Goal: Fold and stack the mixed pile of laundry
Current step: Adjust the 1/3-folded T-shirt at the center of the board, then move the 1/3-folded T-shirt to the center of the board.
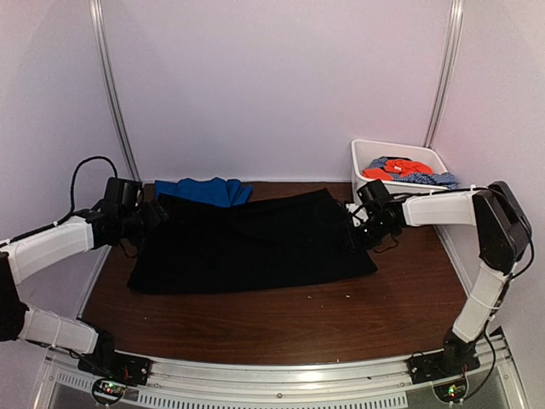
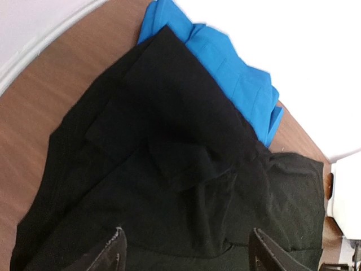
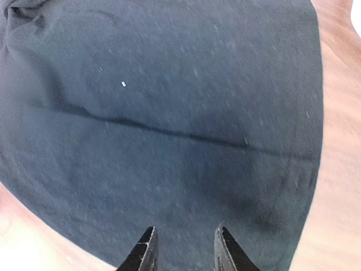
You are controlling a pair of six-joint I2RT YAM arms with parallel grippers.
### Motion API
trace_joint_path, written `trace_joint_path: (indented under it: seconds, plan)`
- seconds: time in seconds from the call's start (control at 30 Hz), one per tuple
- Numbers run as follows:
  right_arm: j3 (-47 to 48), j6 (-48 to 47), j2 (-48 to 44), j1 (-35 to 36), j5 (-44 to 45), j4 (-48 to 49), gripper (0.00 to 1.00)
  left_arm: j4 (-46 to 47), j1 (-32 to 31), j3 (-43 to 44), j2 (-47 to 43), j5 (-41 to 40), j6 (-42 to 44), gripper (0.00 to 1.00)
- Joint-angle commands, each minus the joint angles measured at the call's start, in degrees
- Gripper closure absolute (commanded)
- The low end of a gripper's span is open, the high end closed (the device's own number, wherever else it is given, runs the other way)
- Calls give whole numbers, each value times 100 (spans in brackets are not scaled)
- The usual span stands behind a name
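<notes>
Wood, brown and smooth, makes the big table top [image 1: 409, 298] under everything. The large plain black cloth garment [image 1: 255, 247] lies flat across the middle of it. Its long way runs from left to right.

The white plastic tub [image 1: 362, 162] stands at the far right corner. The bright blue cloth garment [image 1: 204, 189] lies at the far left, touching the back edge of the black one. The orange-red cloth [image 1: 400, 168] and the blue-white speckled cloth [image 1: 430, 179] sit inside the tub.

The left gripper [image 1: 157, 213] is at the left end of the black garment. Its fingers stand wide apart and hold nothing. The right gripper [image 1: 356, 223] is at the right end. Its fingers are a little apart, with nothing between them that I can see.

So each arm has one short end of the black garment right by its fingers. I think a fold would start from those two ends.

The tub wall hides most of the two cloths inside it. The blue garment goes partly under the black one. I cannot tell if the right fingertips touch the cloth.
</notes>
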Motion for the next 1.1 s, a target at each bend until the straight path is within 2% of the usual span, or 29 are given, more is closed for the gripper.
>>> trace_joint_path:
  seconds: [0.0, 0.2, 0.33, 0.5, 0.73, 0.93, 1.07]
  plan:
    - [143, -63, 338, -3, -385, 186, 65, -400, 30, -742, -29, 572, -244, 27]
    - [-127, 43, 599, 14, -278, 219, 66, -47, 19, -1494, 447, 1110, -643, 36]
    - [-696, 252, 362, 51, -267, 219, 67, -713, -1, -1607, 515, 1089, -855, 45]
    - [-1597, 704, -311, 255, -328, 166, 68, -1506, -104, -1840, -88, 1052, -979, 51]
    - [-2786, 1581, -1310, 896, -476, 180, 69, -2396, -128, -2141, -1016, 1191, -938, 55]
    - [-3236, 2313, -1996, 1474, -686, 92, 70, -2496, -196, -2063, -1223, 1395, -321, 56]
    - [-2738, 2004, -2310, 1452, -151, -277, 68, -2256, -232, -1490, -1236, 1257, 211, 55]
